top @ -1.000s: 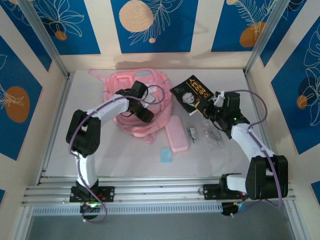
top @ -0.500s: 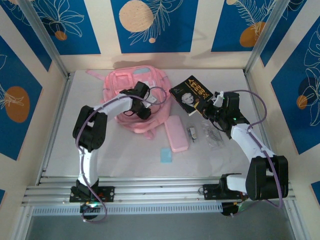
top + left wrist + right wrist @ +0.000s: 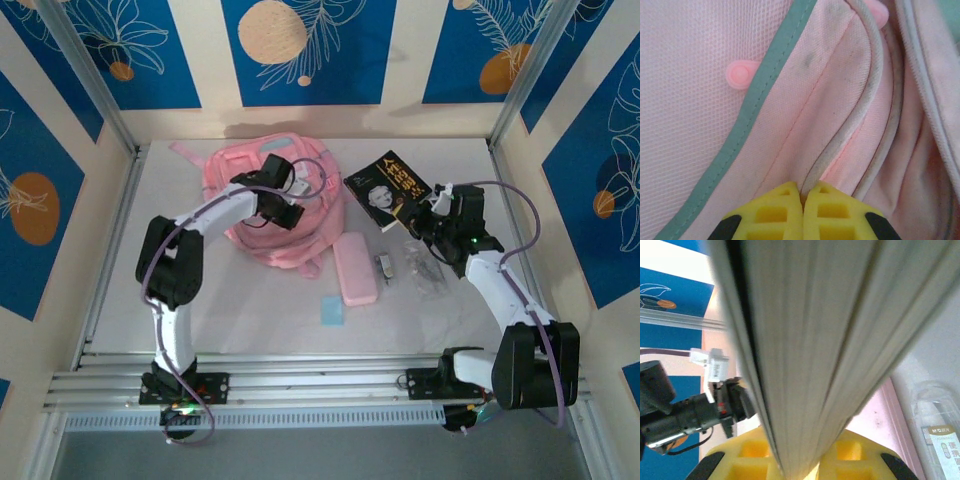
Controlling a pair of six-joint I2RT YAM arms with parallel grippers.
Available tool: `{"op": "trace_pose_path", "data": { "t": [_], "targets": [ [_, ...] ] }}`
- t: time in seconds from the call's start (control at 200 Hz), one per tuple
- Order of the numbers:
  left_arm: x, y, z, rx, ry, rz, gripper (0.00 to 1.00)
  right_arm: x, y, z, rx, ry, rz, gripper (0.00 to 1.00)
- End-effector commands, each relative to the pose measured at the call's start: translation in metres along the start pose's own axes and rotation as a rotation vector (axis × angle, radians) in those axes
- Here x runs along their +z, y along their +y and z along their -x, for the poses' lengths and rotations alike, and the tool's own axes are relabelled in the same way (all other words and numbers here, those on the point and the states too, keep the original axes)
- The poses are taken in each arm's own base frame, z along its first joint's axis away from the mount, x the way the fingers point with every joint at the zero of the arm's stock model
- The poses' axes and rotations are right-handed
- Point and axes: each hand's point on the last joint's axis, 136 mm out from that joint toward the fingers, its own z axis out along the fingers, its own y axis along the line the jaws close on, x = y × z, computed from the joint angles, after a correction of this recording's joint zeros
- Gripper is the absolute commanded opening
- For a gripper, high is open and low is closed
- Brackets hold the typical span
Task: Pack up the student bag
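The student bag [image 3: 250, 195], a big soft pink backpack, lies at the back left of the table. My left gripper [image 3: 286, 212] rests on its right side. In the left wrist view the yellow fingers [image 3: 775, 210] of that gripper [image 3: 802, 190] are shut on a pale piped seam of the student bag [image 3: 700, 55], beside a teal trim strip. My right gripper [image 3: 425, 212] is shut on the lower right corner of a black book [image 3: 392, 186] with yellow lettering, held tilted above the table. The right wrist view has the book's page edges [image 3: 815, 340] standing between my right gripper's [image 3: 800, 467] yellow fingers.
A flat pink pencil case [image 3: 354, 267] lies right of the bag, with a small blue card [image 3: 332, 310] in front of it. A small packaged stationery item and a clear plastic packet [image 3: 428, 270] sit under the right arm. Walls close in the table on three sides.
My left gripper has closed on the bag's seam. The right arm and book have barely moved.
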Motion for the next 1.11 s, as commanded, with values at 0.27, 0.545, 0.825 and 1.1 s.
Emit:
{"op": "trace_pose_path", "data": {
  "t": [0.27, 0.545, 0.825, 1.1],
  "targets": [
    [-0.047, -0.011, 0.047, -0.12, -0.137, -0.035, 0.0, -0.017, 0.025, 0.003, -0.078, -0.029, 0.076, 0.05],
    [-0.096, -0.019, 0.088, -0.154, -0.241, -0.113, 0.0, -0.032, 0.018, -0.008, -0.103, -0.031, 0.022, 0.05],
    [-0.112, -0.01, 0.102, -0.198, -0.285, -0.114, 0.0, -0.027, 0.027, -0.023, -0.114, 0.023, 0.055, 0.06],
    [-0.11, 0.001, 0.113, -0.276, -0.347, -0.149, 0.0, -0.015, 0.027, -0.045, -0.093, 0.081, 0.073, 0.06]
  ]
}}
